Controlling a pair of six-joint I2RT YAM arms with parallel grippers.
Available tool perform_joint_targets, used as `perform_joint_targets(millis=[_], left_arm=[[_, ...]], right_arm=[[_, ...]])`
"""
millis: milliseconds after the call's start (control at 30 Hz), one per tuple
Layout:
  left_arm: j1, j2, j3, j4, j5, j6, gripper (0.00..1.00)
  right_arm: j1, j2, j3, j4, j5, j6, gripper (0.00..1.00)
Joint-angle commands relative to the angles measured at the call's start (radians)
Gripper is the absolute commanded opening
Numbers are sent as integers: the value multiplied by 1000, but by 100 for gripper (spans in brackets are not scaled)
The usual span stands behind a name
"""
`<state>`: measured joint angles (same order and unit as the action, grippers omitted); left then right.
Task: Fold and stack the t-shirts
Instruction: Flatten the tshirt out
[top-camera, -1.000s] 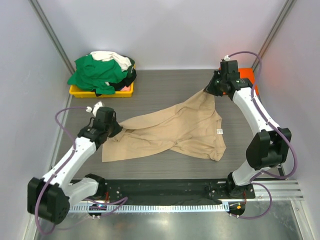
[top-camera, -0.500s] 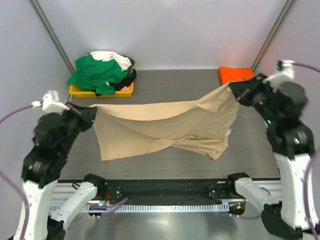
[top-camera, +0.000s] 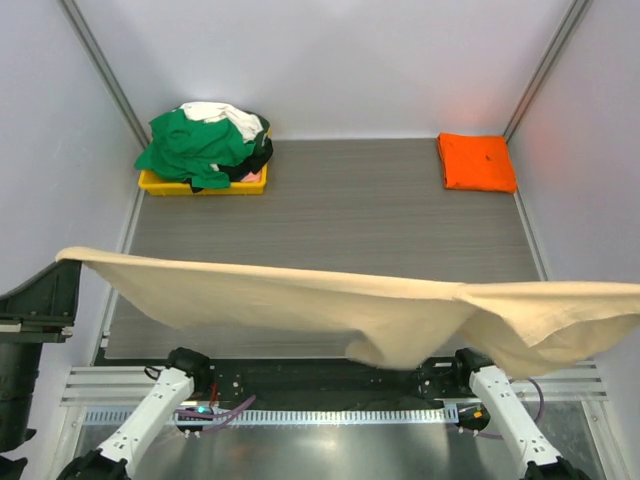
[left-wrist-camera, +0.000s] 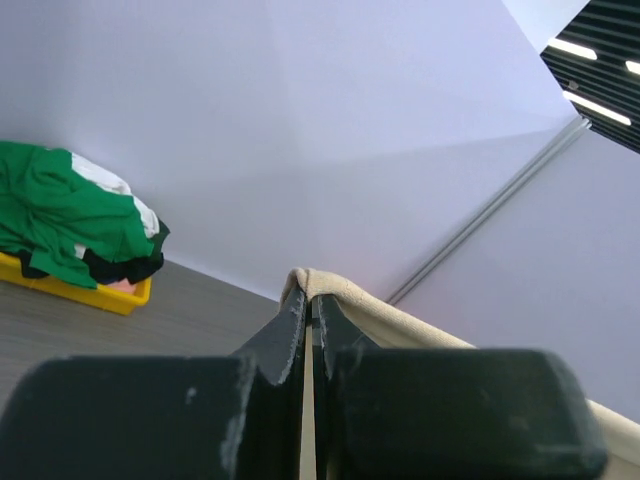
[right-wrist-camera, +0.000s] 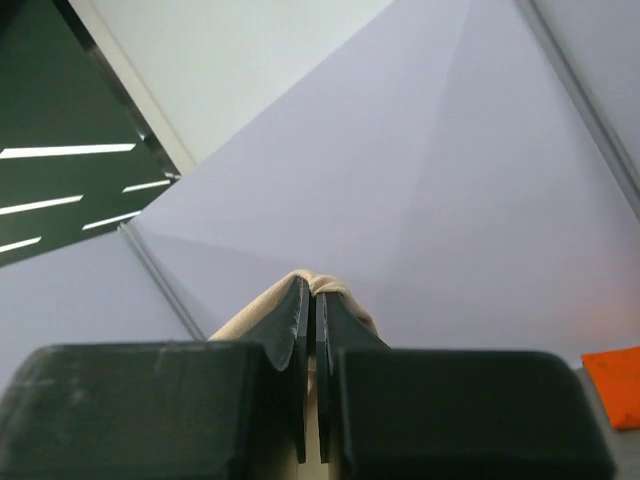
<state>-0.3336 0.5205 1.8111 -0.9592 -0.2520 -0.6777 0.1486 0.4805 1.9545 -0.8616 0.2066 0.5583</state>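
Left wrist view shows the left gripper (left-wrist-camera: 311, 312) squeezing the tan t-shirt (left-wrist-camera: 345, 297) between its jaws. The right gripper (right-wrist-camera: 312, 292) squeezes another edge, and the cloth hangs stretched between both.

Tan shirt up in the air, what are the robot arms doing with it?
The left claw and right claw each pinch one end of the tan t-shirt, holding it stretched out above the table. An orange t-shirt lies folded at the far right corner. More shirts sit heaped in the yellow tray.
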Motion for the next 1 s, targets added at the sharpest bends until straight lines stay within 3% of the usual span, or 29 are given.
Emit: perform_joint_targets(millis=[0, 167, 267, 333, 367, 400, 433, 467, 500, 533, 567, 667, 700, 767, 967], left_arm=[[-5, 168, 98, -96, -107, 58, 0], [-48, 407, 235, -222, -248, 59, 0], [-62, 583, 225, -292, -288, 67, 0], [-38, 674, 95, -279, -284, 67, 0], [0, 697, 33, -256, -157, 70, 0], [128, 717, -48, -224, -59, 73, 0], [202, 769, -203, -140, 42, 73, 0], [272, 801, -287, -92, 244, 75, 1], [376, 844, -346, -51, 319, 75, 6], [401, 883, -419, 6, 347, 78, 18], [413, 950, -435, 26, 362, 92, 40], [416, 980, -487, 83, 378, 118, 71], [415, 972, -502, 106, 372, 121, 74], [415, 948, -541, 122, 358, 125, 77], [401, 871, -627, 161, 352, 122, 77]], right_arm=[[6, 252, 140, -110, 169, -52, 1], [20, 701, 424, -299, 166, -60, 1], [20, 889, 332, -332, 146, -49, 1], [20, 976, 243, -318, 149, -37, 1], [20, 1015, 154, -307, 155, -26, 1], [20, 1088, 103, -251, 157, -26, 1], [14, 1125, 37, -223, 133, -28, 5], [11, 1174, 31, -190, 120, -29, 16], [8, 1264, 32, -180, 103, -40, 35], [6, 1312, 47, -180, 87, -47, 59], [8, 1346, 84, -197, 61, -55, 79], [11, 1351, 36, -154, 95, -57, 89], [11, 1301, -3, -127, 103, -57, 93], [11, 1253, -125, -59, 109, -55, 98], [11, 1100, -482, 155, -7, -38, 99]])
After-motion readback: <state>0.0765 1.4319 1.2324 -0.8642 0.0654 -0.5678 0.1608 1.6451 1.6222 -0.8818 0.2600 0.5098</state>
